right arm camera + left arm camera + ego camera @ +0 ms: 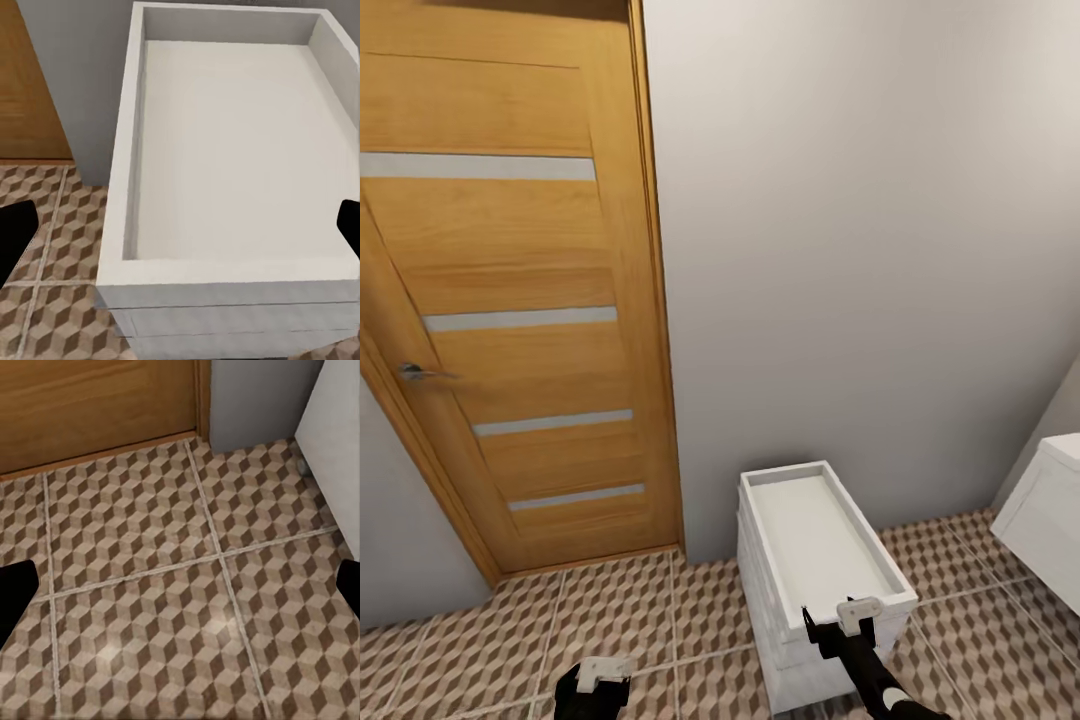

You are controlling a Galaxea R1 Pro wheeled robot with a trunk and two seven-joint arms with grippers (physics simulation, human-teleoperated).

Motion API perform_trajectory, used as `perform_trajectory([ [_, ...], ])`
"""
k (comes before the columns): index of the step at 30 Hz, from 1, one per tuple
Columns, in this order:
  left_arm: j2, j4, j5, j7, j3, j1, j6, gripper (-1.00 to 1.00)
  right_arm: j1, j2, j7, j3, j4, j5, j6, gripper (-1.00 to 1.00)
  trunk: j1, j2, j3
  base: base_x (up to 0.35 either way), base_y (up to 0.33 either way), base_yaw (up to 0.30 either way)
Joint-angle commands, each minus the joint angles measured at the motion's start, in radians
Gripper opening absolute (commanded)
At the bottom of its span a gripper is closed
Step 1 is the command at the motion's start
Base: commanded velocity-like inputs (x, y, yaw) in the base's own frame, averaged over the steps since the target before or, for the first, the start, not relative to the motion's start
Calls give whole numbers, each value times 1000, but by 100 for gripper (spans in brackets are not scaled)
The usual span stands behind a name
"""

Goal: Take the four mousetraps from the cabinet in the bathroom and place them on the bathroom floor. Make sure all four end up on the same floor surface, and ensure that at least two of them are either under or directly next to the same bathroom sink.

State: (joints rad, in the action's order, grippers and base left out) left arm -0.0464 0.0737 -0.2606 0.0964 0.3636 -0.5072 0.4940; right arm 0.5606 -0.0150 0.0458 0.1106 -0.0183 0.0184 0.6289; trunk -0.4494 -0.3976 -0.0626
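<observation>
While both grippers (592,682) (840,622) gape apart, one white tray-topped unit (765,480) stands beside one door (510,300).

Pale wooden door (510,300) in grey wall (860,250); white open-topped unit (815,560), perhaps drawers, on cube-patterned tiles (165,607)

white open-top unit (815,560) on patterned tile floor (620,610), wooden door (510,290) beside

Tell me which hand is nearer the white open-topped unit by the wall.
Right. The right hand hangs at the white unit's front edge; the left hand hangs over the patterned floor, off to its door side.
</observation>
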Motion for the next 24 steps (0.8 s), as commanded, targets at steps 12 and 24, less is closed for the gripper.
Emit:
perform_trajectory([
  [12,-1,5,-5,3,9,-2,6,100,1,0,0,3,1,2,3,100,-1,-2,-12,0,0,231],
  [24,-1,5,-5,3,8,-2,6,100,1,0,0,3,1,2,3,100,-1,-2,-21,0,0,231],
])
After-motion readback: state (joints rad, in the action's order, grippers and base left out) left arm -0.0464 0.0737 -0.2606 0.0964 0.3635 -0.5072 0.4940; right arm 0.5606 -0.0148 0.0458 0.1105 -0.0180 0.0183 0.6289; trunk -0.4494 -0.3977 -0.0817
